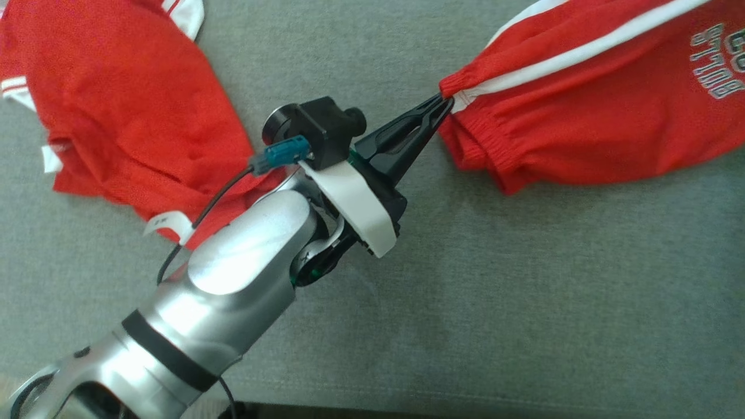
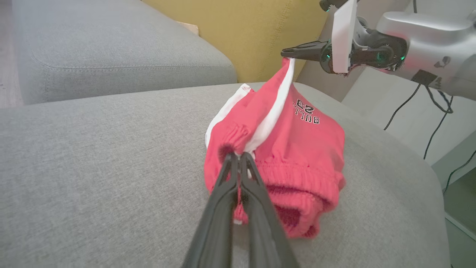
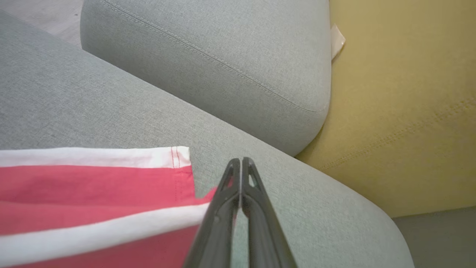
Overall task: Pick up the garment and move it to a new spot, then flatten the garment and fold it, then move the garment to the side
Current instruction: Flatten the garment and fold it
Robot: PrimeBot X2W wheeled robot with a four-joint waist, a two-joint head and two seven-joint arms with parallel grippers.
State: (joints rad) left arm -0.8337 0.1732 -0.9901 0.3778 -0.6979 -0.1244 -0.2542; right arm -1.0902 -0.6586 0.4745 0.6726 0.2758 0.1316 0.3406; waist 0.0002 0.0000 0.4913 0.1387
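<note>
- Grey sofa cushion (image 1: 524, 291) is carrying the red garment (image 1: 582, 128), which is stretching toward 2 o'clock from my left gripper (image 1: 445, 103).
- I am clamping its waistband (image 2: 297, 175) with that one and its hem (image 3: 184, 175) with my right gripper (image 2: 287, 53); the long axis is running between them.

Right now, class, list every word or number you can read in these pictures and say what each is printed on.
"BULLS": on the held red garment, upside down in the left wrist view.
"23": just beside it, same garment.
White tag on my left arm's cable: too blurred to read.
</note>
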